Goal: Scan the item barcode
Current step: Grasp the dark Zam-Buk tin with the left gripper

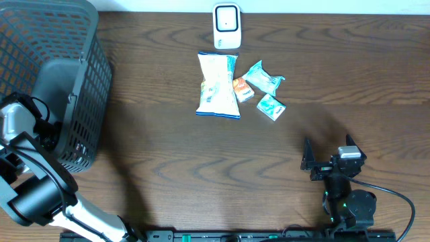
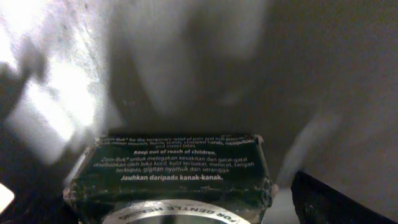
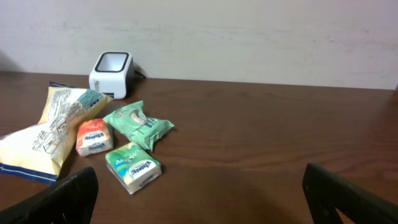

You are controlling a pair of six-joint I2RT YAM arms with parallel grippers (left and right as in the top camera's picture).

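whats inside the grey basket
A dark green Zam-Buk box shows close up in the left wrist view, apparently in the basket. From overhead only bare grey floor shows; the mesh wall and left arm cover the rest.

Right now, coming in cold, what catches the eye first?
A large snack bag and three small packets lie clustered mid-table, below the white scanner. At far left, the left arm reaches into the grey basket, where its wrist view shows a dark green box close up.
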